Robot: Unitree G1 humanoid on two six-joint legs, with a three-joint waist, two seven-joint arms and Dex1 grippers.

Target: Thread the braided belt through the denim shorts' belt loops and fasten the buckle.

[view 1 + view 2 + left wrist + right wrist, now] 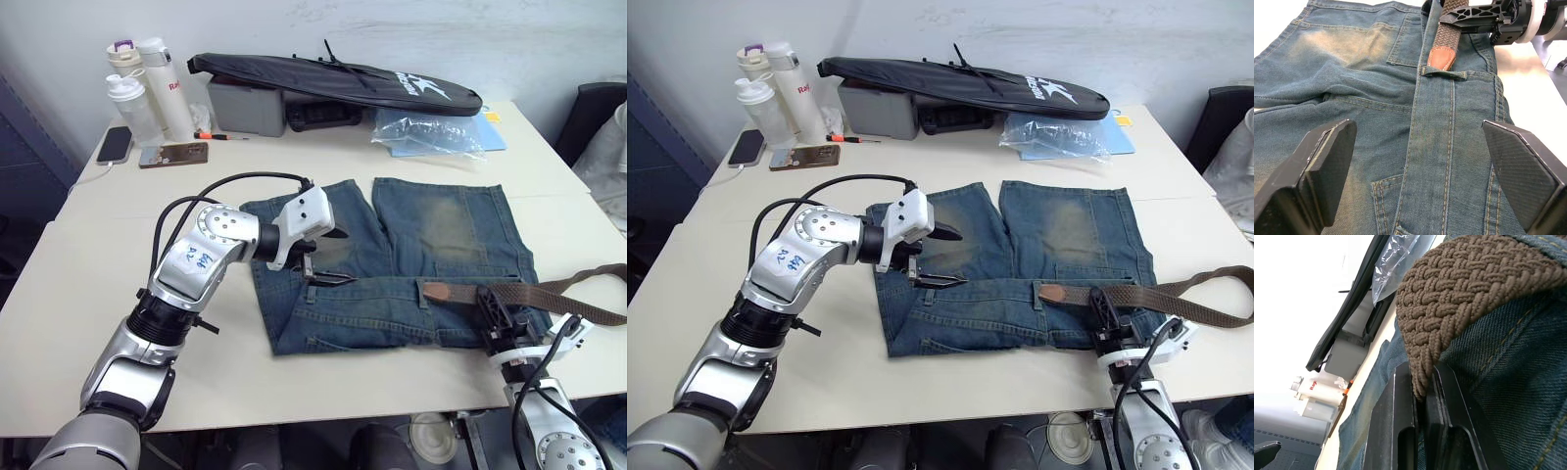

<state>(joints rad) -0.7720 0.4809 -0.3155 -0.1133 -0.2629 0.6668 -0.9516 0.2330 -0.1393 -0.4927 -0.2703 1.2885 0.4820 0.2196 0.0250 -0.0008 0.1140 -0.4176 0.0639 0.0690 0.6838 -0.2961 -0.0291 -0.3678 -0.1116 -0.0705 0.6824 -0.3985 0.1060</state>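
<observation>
Red "Ra…" on far-left white bottle point(160, 73); blue handwriting, illegible, on left arm point(196, 258).

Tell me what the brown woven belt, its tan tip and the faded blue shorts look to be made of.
The brown woven belt looks like braided matte cord, textile or maybe elastic: thick interlaced strands, pinched in the right gripper. Its tan tip looks like smooth stitched leather, or an imitation. The faded blue shorts are denim: diagonal twill weave, tan seam stitching, pale worn patches.
</observation>
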